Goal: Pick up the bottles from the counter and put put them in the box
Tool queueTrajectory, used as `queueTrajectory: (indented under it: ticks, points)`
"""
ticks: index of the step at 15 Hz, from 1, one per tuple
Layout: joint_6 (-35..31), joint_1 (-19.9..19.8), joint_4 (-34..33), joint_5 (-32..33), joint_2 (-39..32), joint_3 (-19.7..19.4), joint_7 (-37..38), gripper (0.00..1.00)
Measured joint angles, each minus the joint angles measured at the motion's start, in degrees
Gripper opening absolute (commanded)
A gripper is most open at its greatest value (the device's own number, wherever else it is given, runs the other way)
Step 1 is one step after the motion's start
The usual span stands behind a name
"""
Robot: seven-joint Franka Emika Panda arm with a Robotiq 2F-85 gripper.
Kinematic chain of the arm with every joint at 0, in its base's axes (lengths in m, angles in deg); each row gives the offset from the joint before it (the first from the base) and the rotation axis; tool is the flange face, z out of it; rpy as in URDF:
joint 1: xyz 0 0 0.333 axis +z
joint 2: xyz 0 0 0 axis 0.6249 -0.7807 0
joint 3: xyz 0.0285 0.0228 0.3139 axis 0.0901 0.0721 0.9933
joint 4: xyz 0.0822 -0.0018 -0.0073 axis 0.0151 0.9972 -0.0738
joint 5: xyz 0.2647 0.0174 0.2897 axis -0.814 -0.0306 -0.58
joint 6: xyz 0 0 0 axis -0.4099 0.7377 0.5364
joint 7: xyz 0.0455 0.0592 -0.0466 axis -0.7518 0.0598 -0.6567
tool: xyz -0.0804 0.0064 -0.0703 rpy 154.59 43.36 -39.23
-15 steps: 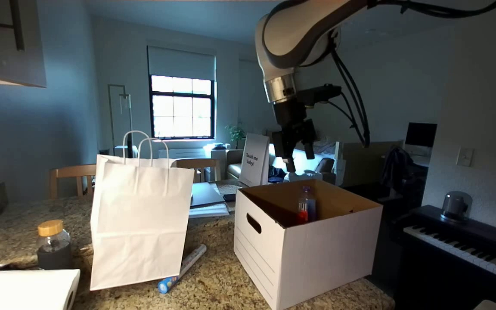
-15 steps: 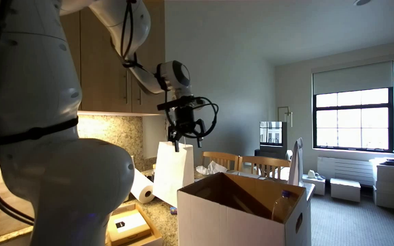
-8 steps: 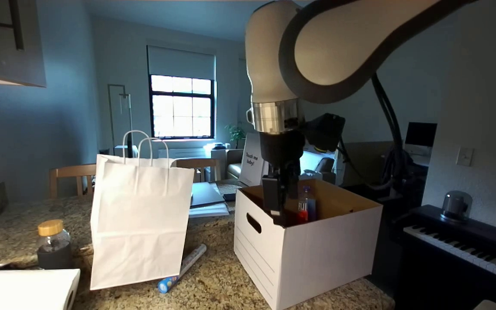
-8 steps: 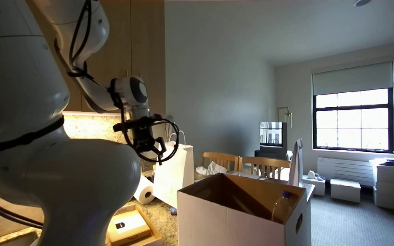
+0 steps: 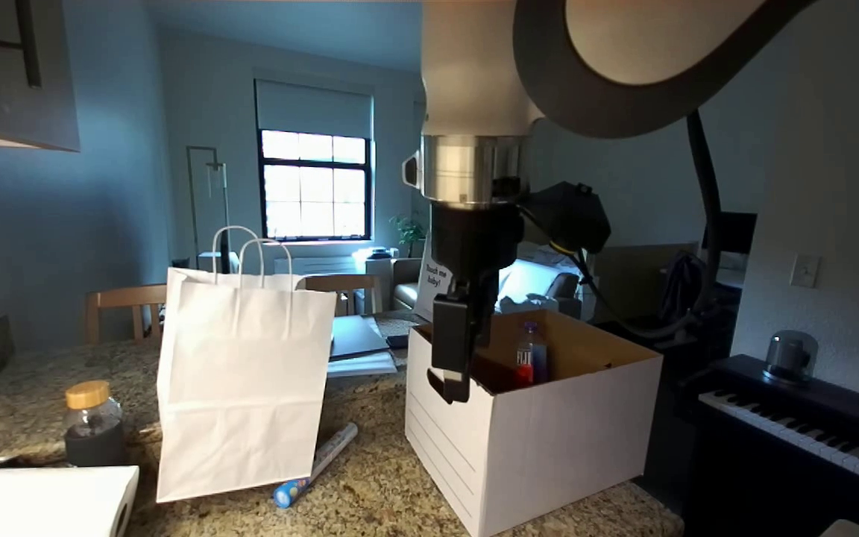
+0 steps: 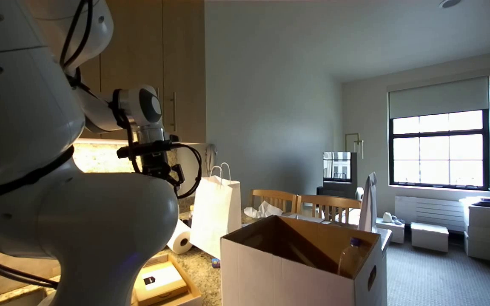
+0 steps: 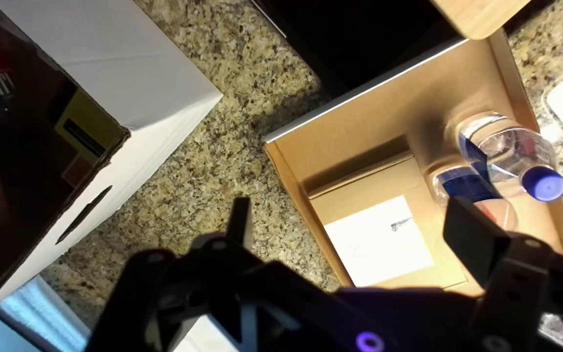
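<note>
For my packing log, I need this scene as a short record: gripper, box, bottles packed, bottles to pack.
Gripper: open, holding nothing
White box: on the counter, open-topped
Packed: one bottle visible inside
To pack: a blue-capped bottle and a second bottle, cap hidden, in the shallow cardboard tray

My arm (image 6: pixel 117 216) is bent, and below my wrist (image 5: pixel 470 168) the gripper (image 7: pixel 350 217) points down. In the wrist view my two fingers (image 7: pixel 472 237) stand wide apart; its exact tilt I can't quite judge, my arm partly hiding it in an exterior view.
</note>
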Motion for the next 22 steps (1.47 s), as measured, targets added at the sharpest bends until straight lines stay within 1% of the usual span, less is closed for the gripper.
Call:
queueTrajectory:
  ticks: [1, 4, 8, 10, 14, 17, 19, 22]
  points:
    - [-0.4, 0.0, 0.47, -0.77, -0.09, -0.34, -0.37, 1.0]
    - [-6.75, 1.72, 1.94, -5.1, -2.04, -0.96, -6.52, 1.0]
    - [-13.13, 6.66, -0.47, -10.04, -9.48, -0.74, -13.42, 1.0]
    - [-14.1, 7.96, -3.38, -10.56, -14.4, -0.35, -15.51, 1.0]
    - [-13.02, 7.46, -12.28, -10.39, -25.68, 0.24, -17.45, 1.0]
    - [-11.4, 6.47, -18.0, -10.35, -32.55, 1.06, -18.64, 1.0]
    - [-11.55, 5.76, -19.69, -10.35, -35.55, 2.1, -18.72, 1.0]
    - [-17.37, 5.28, -18.74, -7.06, -38.34, 3.48, -17.85, 1.0]
